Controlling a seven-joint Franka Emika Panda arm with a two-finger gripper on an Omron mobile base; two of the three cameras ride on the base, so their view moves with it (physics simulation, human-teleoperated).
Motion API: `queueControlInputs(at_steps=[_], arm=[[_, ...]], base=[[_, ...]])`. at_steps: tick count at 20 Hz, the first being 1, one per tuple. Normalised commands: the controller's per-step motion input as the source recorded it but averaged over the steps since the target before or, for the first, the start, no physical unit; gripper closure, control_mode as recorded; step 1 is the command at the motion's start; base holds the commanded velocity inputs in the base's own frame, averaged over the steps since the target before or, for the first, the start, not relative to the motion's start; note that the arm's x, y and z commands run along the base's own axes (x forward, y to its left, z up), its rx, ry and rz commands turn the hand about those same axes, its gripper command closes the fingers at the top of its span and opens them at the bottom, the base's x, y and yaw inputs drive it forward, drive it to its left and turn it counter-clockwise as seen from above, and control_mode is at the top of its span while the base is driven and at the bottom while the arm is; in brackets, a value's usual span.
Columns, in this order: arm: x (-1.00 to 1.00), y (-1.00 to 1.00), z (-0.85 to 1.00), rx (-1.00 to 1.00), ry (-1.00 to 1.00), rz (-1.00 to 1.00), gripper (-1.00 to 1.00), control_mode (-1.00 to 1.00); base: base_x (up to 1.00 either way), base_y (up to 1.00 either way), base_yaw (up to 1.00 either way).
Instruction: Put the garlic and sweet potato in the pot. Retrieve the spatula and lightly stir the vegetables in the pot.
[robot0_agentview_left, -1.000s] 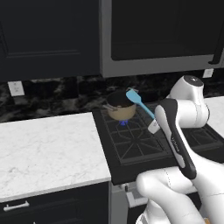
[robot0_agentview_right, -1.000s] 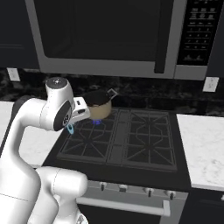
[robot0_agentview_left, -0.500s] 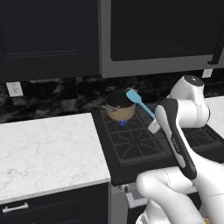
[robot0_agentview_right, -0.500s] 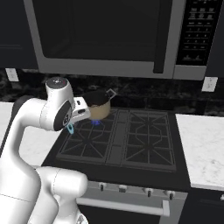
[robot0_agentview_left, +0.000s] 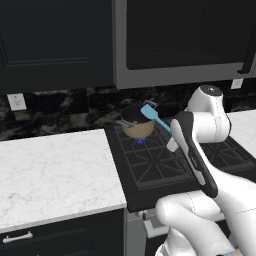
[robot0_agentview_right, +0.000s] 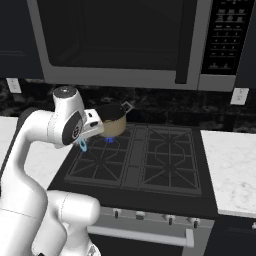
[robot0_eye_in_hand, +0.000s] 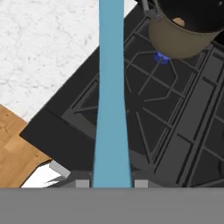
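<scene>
Fingers (robot0_eye_in_hand: 111, 183) clamped on the handle of the light blue spatula (robot0_agentview_left: 156, 119); blade raised at the rim of the tan-gold pot (robot0_agentview_left: 137, 124), on the side nearer the arm, above the stove grate (robot0_agentview_left: 159, 164); pot standing on the rear left burner over a small blue flame (robot0_eye_in_hand: 162, 57); something orange-brown (robot0_eye_in_hand: 178, 21) lying in its dark inside, too small to name surely; white marble surface (robot0_agentview_left: 52, 172) lying left of the stove; dark microwave (robot0_agentview_right: 120, 42) mounted overhead.

Matt blue spatula (robot0_eye_in_hand: 111, 87) — marble counter (robot0_agentview_left: 50, 175), metal grates (robot0_agentview_right: 145, 160).
</scene>
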Motion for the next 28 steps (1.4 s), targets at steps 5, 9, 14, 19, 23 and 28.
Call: queueControlInputs(at_steps=[5,9,14,19,23,28], arm=[[0.74,-0.14,0.05,-0.13,0.03,0.06,1.0,-1.0],[0.85,-0.45,0.04,-0.23,0.0,0.0,1.0,-1.0],[0.44,-0.4,-0.07,-0.4,-0.01,0.01,1.0,-1.0],[0.0,-0.41,0.0,-0.26,-0.01,0.29,1.0,-1.0],[-0.07,-0.37,-0.01,-0.12,0.0,0.36,1.0,-1.0],[0.0,-0.27,-0.06,-0.25,-0.05,0.32,1.0,-1.0]], base=[[0.0,0.0,0.0],[0.0,0.0,0.0],[0.0,0.0,0.0],[0.0,0.0,0.0],[0.0,0.0,0.0],[0.0,0.0,0.0]])
